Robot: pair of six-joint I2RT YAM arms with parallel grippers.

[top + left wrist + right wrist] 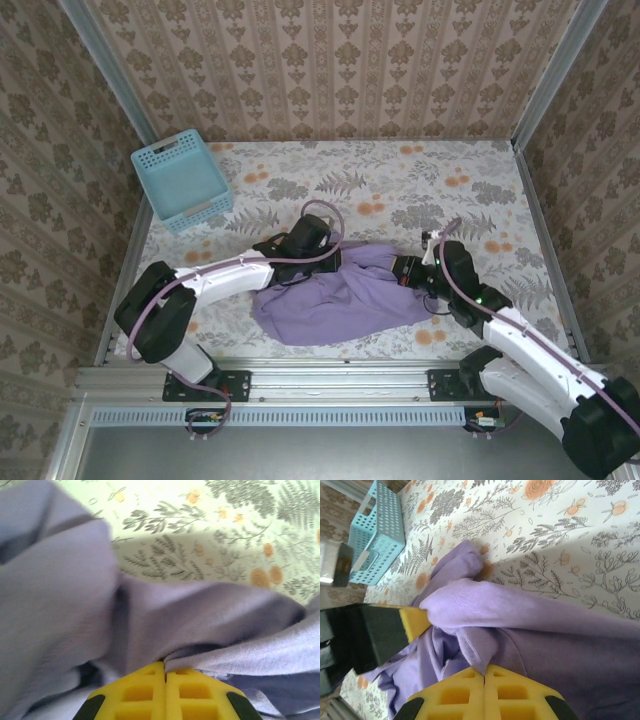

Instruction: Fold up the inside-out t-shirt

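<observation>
1. Left claw (165, 667) is fully closed, its two yellow fingertips pressed together with a fold of the purple t-shirt (330, 300) pinched between them.
2. The right claw (484, 670) is closed the same way, yellow tips meeting on a bunched fold of the same t-shirt.
3. The t-shirt lies crumpled on the flower-printed tabletop (420, 180), well apart from the light-blue basket (182, 180). It sits nearer the arm bases than the basket does, and off to the basket's right.
4. The left claw grips the end of the t-shirt that lies nearer the basket. The right claw grips the end farther from the basket.
5. Between the two grips the cloth runs as a raised, rounded ridge, while the rest sags in loose folds down to the tabletop on the side away from the basket.
6. The cloth that shows is plain purple.
7. The basket stands upright at the tabletop's far left corner, touching neither the t-shirt nor either claw.
</observation>
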